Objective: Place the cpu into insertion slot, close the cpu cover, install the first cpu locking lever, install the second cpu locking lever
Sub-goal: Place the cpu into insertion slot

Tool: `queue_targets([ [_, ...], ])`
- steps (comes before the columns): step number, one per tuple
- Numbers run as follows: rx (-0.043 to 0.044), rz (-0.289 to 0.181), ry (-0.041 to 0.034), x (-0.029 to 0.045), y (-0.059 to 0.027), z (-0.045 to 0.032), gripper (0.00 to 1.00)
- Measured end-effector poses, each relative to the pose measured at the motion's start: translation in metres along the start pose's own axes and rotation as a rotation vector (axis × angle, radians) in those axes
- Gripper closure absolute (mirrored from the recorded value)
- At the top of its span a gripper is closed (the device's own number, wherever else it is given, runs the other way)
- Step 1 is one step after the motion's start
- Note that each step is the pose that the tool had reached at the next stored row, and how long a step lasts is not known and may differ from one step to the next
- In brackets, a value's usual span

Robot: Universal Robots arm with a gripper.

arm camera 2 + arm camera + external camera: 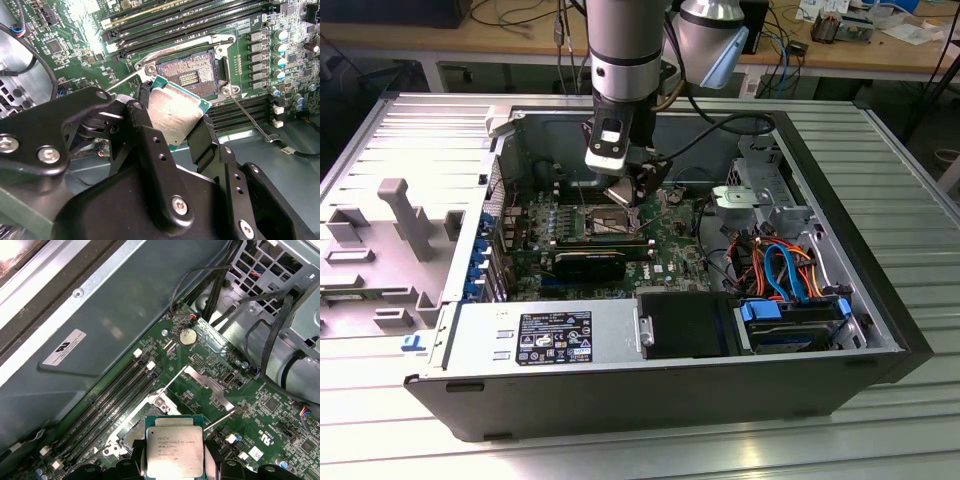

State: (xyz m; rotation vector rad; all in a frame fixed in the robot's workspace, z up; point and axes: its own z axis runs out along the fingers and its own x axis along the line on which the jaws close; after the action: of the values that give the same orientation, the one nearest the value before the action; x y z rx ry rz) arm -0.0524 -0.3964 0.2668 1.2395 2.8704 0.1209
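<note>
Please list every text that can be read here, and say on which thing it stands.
None can be read with certainty.
cpu top, held by the end effector: printed lines, too small.
White sticker on the case wall: too small.
Black label on the power supply: too small.

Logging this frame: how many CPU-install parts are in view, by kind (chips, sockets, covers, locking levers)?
cpu: 1
insertion slot: 1
cpu cover: 1
locking levers: 2
Total: 5
</note>
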Motion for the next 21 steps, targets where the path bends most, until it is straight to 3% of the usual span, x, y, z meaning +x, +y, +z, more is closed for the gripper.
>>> queue_targets([
  [21,-0.0005,0.026,-0.0020,0.0000,0.0000,0.0005,0.45],
])
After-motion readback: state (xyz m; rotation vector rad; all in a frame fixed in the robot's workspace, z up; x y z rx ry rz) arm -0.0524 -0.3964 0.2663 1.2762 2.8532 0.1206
